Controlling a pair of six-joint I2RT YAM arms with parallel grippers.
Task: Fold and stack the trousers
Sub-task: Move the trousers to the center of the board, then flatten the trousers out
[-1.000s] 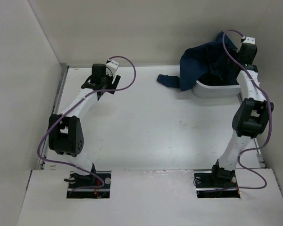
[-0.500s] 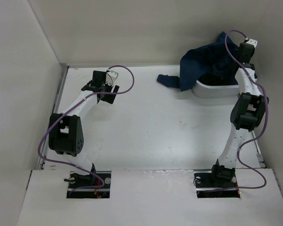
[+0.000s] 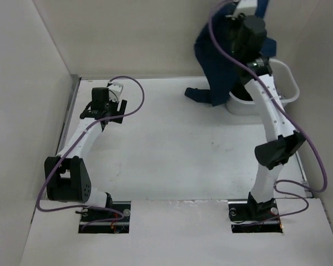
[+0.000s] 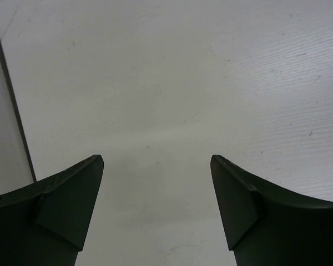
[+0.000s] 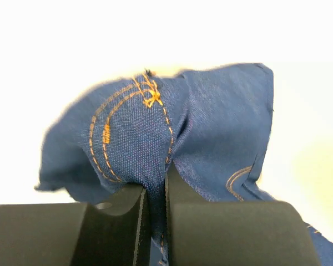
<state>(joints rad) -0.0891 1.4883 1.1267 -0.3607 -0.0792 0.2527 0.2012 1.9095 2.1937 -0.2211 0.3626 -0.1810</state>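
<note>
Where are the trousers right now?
Top view, far right corner: the trousers hang pinched in the right hand, above the white basket, one end trailing on the table to its left.

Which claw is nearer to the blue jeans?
Right. The right claw is shut on the jeans, holding them up beside the white bin; the left claw is open over the table, far to their left.
</note>
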